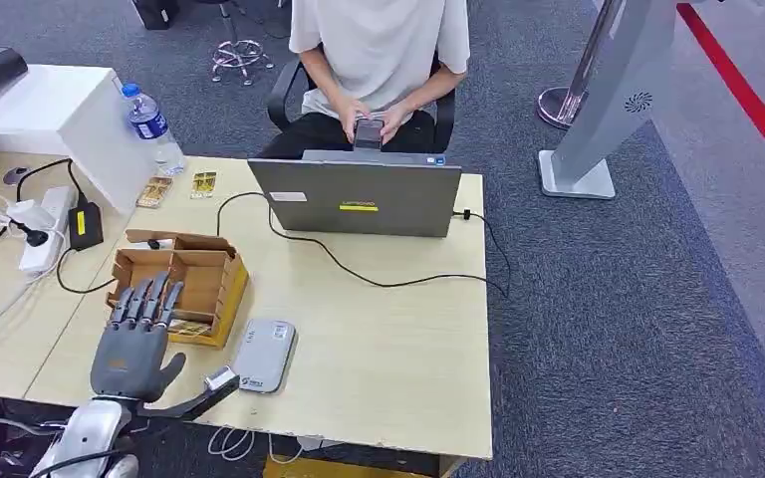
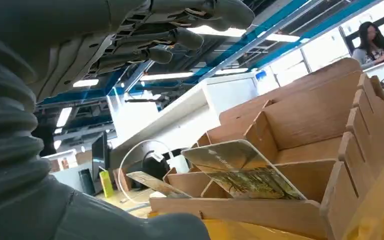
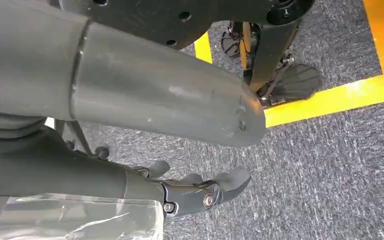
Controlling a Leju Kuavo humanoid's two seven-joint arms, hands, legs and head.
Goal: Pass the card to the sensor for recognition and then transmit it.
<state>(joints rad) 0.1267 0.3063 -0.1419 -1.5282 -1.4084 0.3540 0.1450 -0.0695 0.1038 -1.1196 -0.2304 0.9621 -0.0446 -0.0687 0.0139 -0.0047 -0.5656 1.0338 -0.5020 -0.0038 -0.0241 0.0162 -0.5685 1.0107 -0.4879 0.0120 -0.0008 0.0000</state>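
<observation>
Setting: office desk (image 1: 388,329), laptop (image 1: 359,197) at 12 o'clock, a seated person (image 1: 379,60) behind it.
Left hand (image 1: 137,339): empty, fingers spread, over the cardboard box (image 1: 184,274).
Right hand (image 3: 200,192): hangs above carpet; fingers apparently open, nearly straight, grasp unclear.
Card (image 2: 242,170): leaning in a front box slot.
Sensor (image 1: 264,355): 3 o'clock of the hand.
Handling: likely light, stiff, slick; pinch its raised edge.

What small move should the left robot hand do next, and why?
Probably lower the left robot hand toward the card leaning in the near compartment of the cardboard box and pinch it. The hand hovers open at the box, holding nothing, and the sensor beside the box has no card on it.
</observation>
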